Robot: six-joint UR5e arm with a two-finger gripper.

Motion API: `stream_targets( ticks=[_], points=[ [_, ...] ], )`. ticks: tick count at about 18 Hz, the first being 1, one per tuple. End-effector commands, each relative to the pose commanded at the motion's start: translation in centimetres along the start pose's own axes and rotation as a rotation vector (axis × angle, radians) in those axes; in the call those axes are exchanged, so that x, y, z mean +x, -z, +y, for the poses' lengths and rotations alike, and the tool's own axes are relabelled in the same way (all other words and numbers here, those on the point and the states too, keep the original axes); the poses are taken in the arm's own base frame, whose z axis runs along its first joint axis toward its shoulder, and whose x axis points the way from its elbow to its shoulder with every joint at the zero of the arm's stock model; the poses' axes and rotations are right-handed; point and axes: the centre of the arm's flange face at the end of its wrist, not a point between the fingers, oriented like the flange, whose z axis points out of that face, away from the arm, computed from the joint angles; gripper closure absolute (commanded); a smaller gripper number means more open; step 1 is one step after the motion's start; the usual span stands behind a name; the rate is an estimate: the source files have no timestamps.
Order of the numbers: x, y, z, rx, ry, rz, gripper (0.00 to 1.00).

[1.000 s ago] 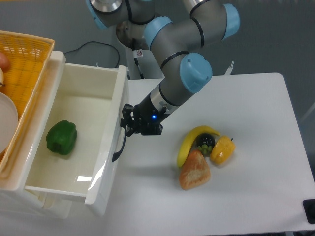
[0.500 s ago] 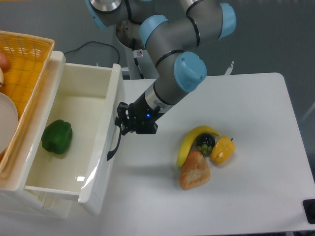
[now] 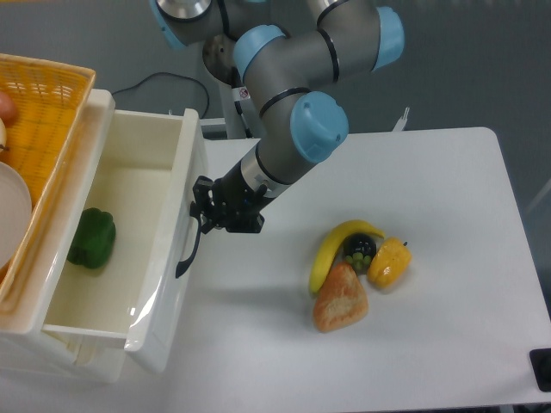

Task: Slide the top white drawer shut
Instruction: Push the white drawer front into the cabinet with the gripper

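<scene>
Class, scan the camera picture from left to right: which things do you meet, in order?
yellow wicker basket → green pepper → drawer's dark handle → gripper → banana → yellow pepper

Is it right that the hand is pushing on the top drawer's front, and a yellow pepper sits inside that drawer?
Not quite. The camera view shows a green pepper inside the top white drawer, not a yellow one. The hand is indeed at the drawer's front.

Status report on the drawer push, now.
Tool against the dark handle, jaw state unclear. Top white drawer partly open, green pepper inside. Nothing seen blocking; fruit pile apart, on the table.
</scene>
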Motion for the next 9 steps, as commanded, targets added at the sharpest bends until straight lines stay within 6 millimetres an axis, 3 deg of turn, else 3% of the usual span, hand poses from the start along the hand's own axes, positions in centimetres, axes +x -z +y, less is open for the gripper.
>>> stream_targets(
  ticks=[9],
  points=[
    [1.7, -0.4, -0.2, 0.02, -0.02, 0.025, 0.93]
  ],
)
